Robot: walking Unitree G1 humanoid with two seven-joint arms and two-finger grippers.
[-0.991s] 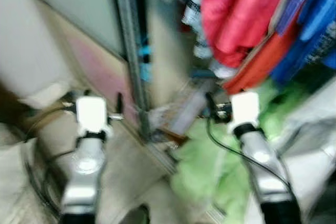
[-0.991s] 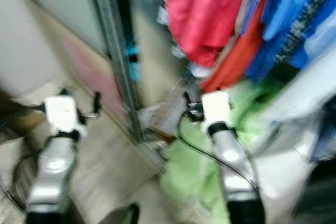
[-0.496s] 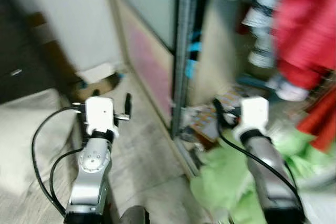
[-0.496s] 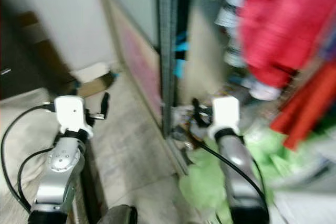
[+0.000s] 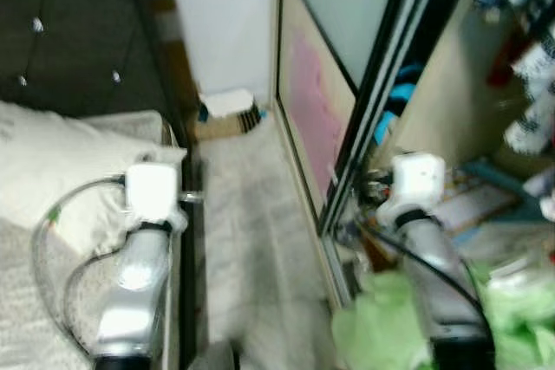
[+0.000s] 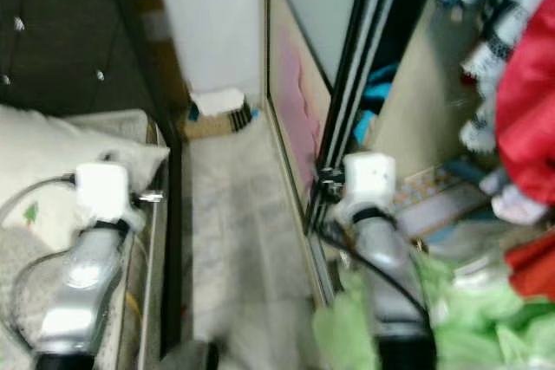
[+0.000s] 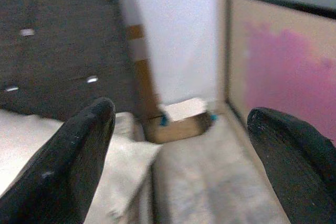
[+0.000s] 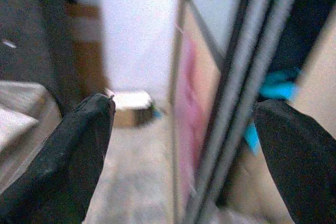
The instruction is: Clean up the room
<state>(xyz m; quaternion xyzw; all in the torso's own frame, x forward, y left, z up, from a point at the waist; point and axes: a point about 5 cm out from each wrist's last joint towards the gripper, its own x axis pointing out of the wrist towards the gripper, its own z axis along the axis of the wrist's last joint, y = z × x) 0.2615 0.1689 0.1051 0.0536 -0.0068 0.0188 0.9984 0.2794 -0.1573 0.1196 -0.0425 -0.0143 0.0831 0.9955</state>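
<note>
Gaping wide, both jaws, holding nothing

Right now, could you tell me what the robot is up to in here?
The robot stands in the gap between a bed and a wardrobe with a sliding door, and handles nothing. Both arms are held out in front, the left gripper over the bed's edge and the right gripper near the door frame; both are open and empty. Green fabric lies heaped at the wardrobe's foot, and a small box sits by the far wall.
</note>
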